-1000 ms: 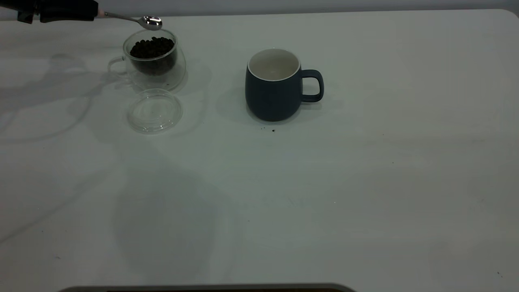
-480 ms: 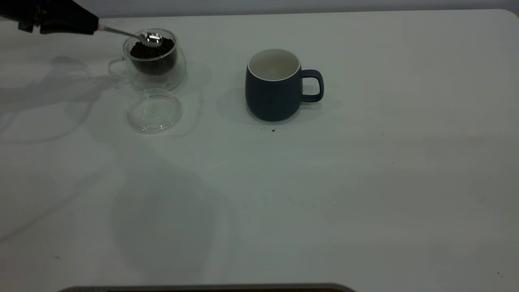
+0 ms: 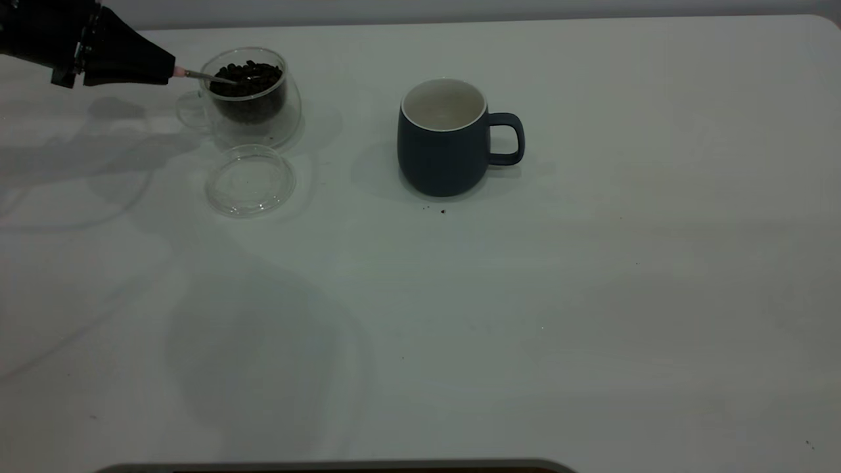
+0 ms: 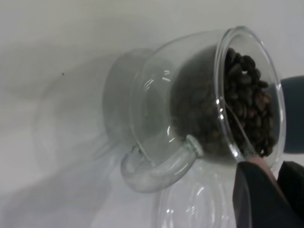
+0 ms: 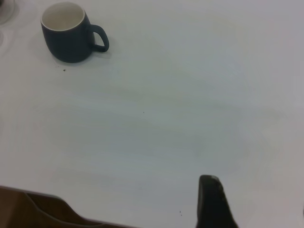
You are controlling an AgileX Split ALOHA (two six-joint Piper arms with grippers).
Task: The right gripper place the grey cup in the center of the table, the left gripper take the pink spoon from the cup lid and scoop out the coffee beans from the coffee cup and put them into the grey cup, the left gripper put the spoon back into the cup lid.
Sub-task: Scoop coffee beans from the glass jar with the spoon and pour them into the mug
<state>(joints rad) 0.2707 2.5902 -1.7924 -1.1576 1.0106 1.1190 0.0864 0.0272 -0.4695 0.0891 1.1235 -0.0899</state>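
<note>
Grey cup (image 3: 442,139) sat mid-table (image 3: 591,315), inside white, no beans yet, so step one looked done. Left gripper (image 3: 161,71) was clamped on the pink spoon (image 3: 197,75), bowl buried in the coffee beans (image 3: 248,73) in the coffee cup (image 3: 253,98); prob. loading. Cup lid (image 3: 250,180) lay bare just beside it. Transfer & spoon return left. Right gripper (image 5: 214,202) was parked well apart; can't tell its fingers.

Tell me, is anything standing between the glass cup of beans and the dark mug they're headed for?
Nothing visible. Bare table lies between the glass cup and the dark mug. The lid sits nearer the camera, off that line.
</note>
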